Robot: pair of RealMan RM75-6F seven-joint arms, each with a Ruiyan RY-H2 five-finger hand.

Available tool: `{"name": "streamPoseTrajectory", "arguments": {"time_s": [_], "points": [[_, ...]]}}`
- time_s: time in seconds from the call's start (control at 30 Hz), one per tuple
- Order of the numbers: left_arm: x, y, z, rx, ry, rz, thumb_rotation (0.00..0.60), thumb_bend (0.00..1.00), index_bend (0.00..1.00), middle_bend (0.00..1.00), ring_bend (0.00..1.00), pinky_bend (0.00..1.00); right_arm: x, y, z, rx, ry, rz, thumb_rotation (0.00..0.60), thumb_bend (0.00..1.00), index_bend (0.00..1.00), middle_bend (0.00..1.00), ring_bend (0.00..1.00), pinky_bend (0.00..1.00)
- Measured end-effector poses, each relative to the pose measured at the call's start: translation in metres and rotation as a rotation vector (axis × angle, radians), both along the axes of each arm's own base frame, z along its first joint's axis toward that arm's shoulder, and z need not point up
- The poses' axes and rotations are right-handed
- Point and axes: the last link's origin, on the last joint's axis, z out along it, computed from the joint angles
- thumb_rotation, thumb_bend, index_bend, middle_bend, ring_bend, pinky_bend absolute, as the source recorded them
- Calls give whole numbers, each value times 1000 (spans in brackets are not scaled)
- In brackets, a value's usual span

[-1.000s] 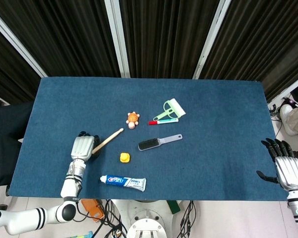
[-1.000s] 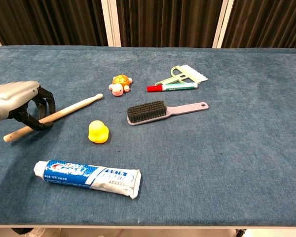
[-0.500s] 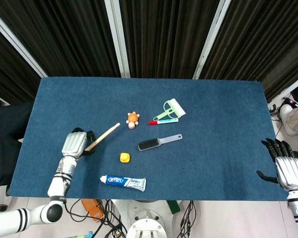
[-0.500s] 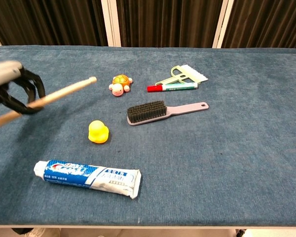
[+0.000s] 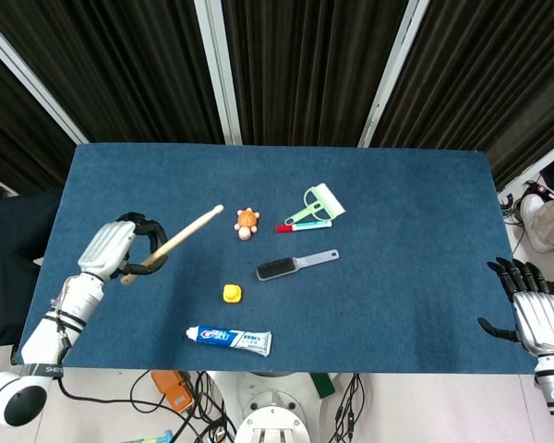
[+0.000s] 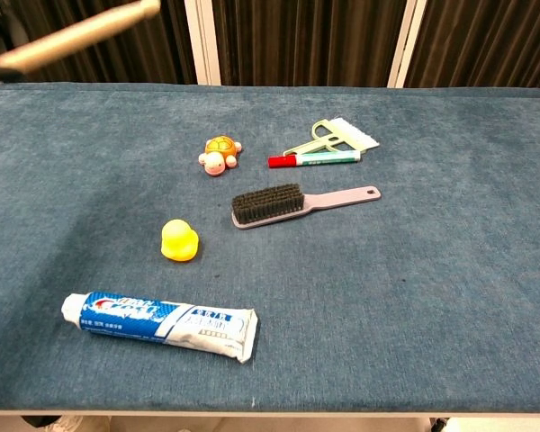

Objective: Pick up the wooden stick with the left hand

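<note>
The left hand [image 5: 120, 256] grips the wooden stick [image 5: 174, 244], lifted off the table [image 5: 397, 203], left of the turtle toy [image 5: 247, 222]. The right hand [image 5: 534, 312] hangs empty, fingers apart.

The left hand [image 5: 122, 251] has a silver-grey ribbed metal back and black fingers [image 5: 149, 224]. Its forearm is white with dark bands near the wrist, and ends in a white rounded joint with a black centre. The right hand [image 5: 534, 309] has the same silver ribbed back, black fingers [image 5: 512, 270] and a white wrist.
</note>
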Motion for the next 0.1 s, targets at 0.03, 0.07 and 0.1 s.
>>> {"name": "streamPoseTrajectory", "arguments": {"time_s": [0.03, 0.07, 0.1], "points": [[4, -2, 5, -10, -17, -16, 600, 508, 693, 710, 349, 185, 0, 0, 0, 1, 0, 0, 600, 292, 165, 136, 84, 0], [9, -4, 10, -24, -43, -36, 600, 508, 693, 710, 349, 185, 0, 0, 0, 1, 0, 0, 600, 292, 164, 136, 84, 0], [13, -6, 12, -37, -66, -47, 600, 508, 693, 710, 349, 185, 0, 0, 0, 1, 0, 0, 600, 293, 164, 136, 84, 0]]}}
